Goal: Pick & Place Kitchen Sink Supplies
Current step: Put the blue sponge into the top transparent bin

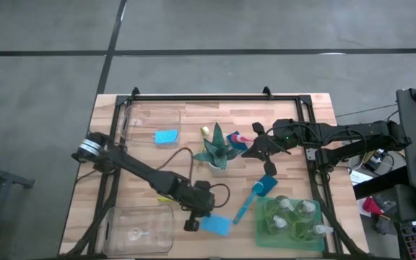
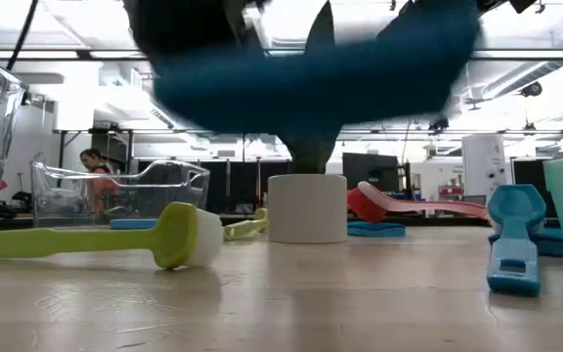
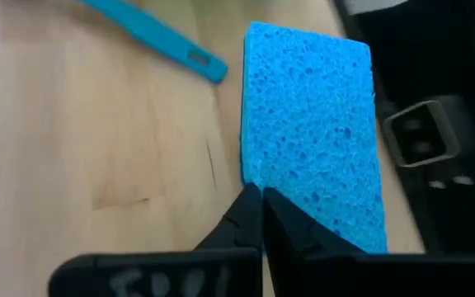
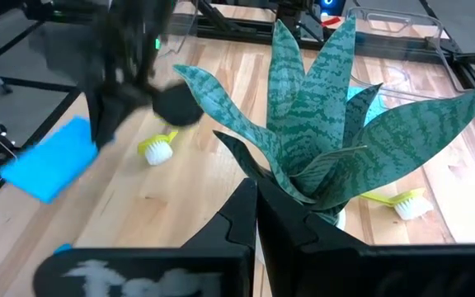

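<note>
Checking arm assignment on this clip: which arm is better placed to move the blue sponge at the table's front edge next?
Left. The left gripper is already shut on the sponge there. The right gripper is shut, holds nothing, and sits by the plant, farther back.

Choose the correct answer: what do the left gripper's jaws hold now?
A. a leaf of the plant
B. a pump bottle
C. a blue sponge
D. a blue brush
C: in the left wrist view the left gripper has its jaws shut on the edge of the blue sponge, lifted off the table.
</note>
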